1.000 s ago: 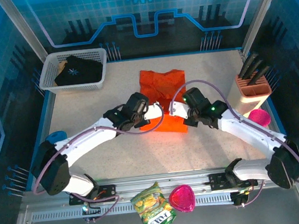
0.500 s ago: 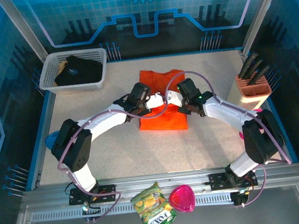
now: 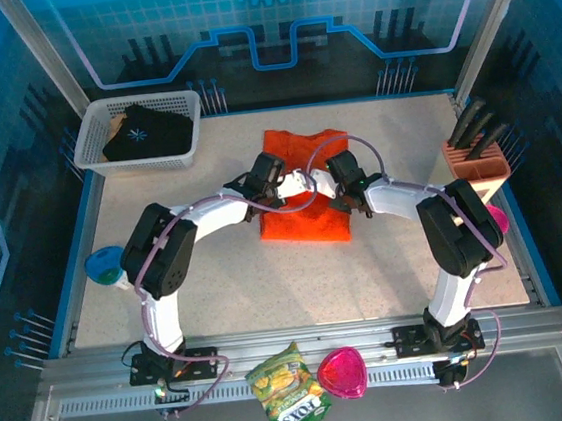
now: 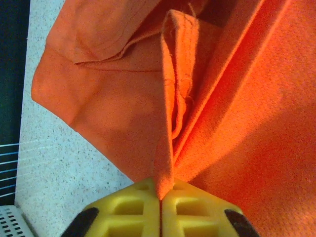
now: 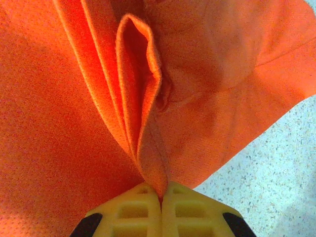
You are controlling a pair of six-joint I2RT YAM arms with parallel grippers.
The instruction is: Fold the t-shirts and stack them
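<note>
The orange t-shirt lies partly folded in the middle of the table. My left gripper is shut on a pinched fold of the orange t-shirt, its yellow fingers pressed together. My right gripper is shut on another fold of the orange t-shirt, yellow fingers closed. Both grippers meet close together above the shirt's middle. The black t-shirt with its white starburst lies in the white basket at the back left.
A peach knife block stands at the right edge with a pink bowl beside it. A blue cup sits at the left. The snack bag and a pink heart dish lie on the front rail.
Both grippers have carried the shirt's near edge toward the back and drawn closer together. The arms have stretched farther out, and the shirt now lies doubled over.
</note>
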